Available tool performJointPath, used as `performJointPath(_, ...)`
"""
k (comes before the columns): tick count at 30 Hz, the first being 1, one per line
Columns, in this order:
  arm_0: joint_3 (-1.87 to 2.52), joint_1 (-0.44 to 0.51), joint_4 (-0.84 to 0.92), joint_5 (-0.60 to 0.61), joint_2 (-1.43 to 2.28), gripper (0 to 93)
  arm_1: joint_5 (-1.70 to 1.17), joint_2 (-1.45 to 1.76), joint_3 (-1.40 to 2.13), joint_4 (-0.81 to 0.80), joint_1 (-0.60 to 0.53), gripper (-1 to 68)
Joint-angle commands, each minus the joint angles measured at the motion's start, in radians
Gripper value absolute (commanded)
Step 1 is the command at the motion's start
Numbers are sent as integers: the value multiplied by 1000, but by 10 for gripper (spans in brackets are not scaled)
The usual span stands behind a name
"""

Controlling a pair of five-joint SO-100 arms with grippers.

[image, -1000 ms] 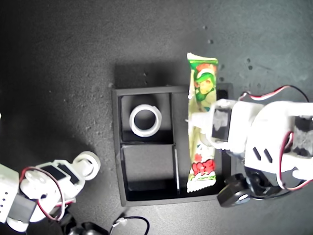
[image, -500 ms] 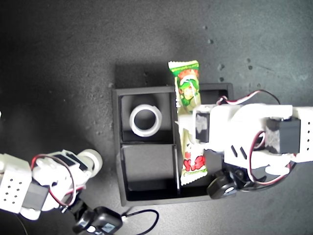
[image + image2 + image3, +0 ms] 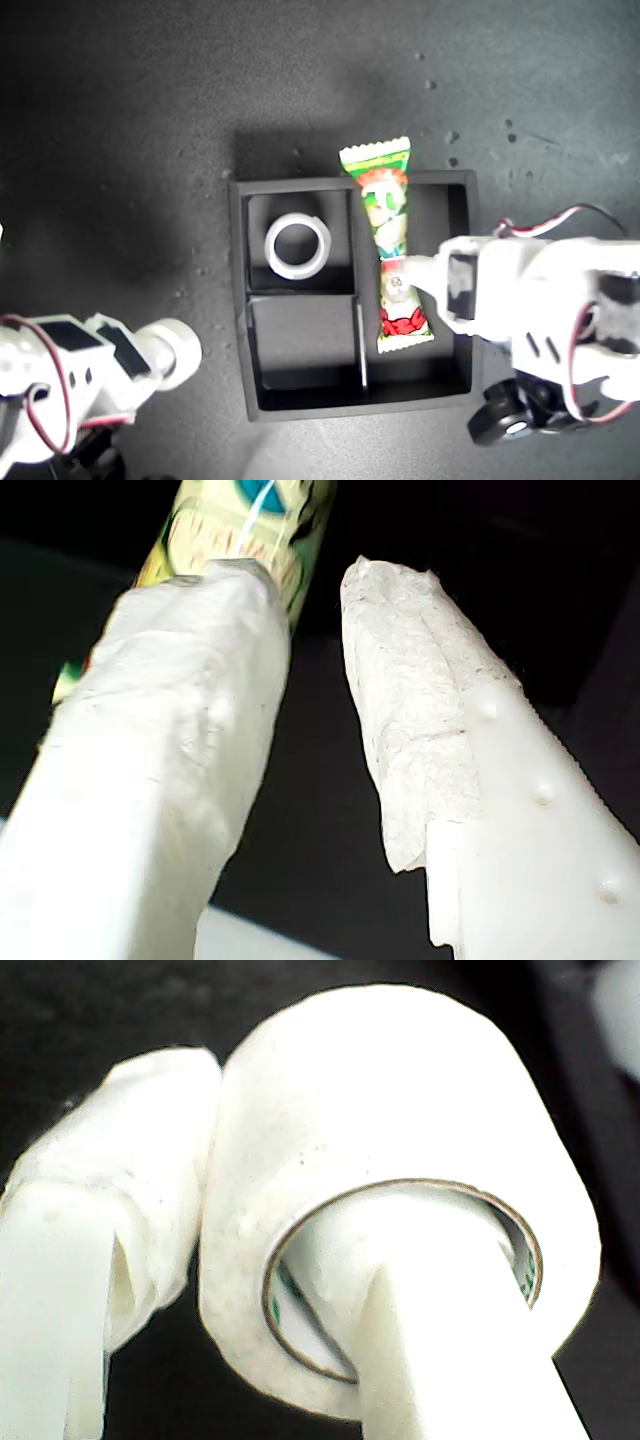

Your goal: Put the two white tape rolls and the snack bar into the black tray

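My first hand [image 3: 408,268], jaws spread, seems to have let the snack bar [image 3: 392,250] go in the black tray [image 3: 300,405], while my second hand [image 3: 172,352], pinching a tape roll [image 3: 400,1195], must carry it over.

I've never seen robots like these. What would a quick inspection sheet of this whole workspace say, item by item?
Surface: dark speckled tabletop.
Black tray: one white tape roll lies flat in a small compartment; the other small compartment is empty.
Snack bar: lying in the long compartment, one crimped end sticking out over the tray wall.
Second tape roll: held outside the tray, at the exterior view's lower left.
First tool: open, beside the snack bar.
Second tool: shut on the second tape roll, one finger through its hole.
Clutter: nothing seen.
Cables: red and black wires looped on both arms.
Surroundings: nothing seen.
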Motion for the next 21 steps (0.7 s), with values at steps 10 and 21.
performJointPath(10, -1069, -17, 399, 94, -758, 2, 824, 23, -253, 44, 118, -4)
performJointPath(21, -1270, 15, 485, 23, -959, 148, 865, 26, -252, 44, 115, -5)
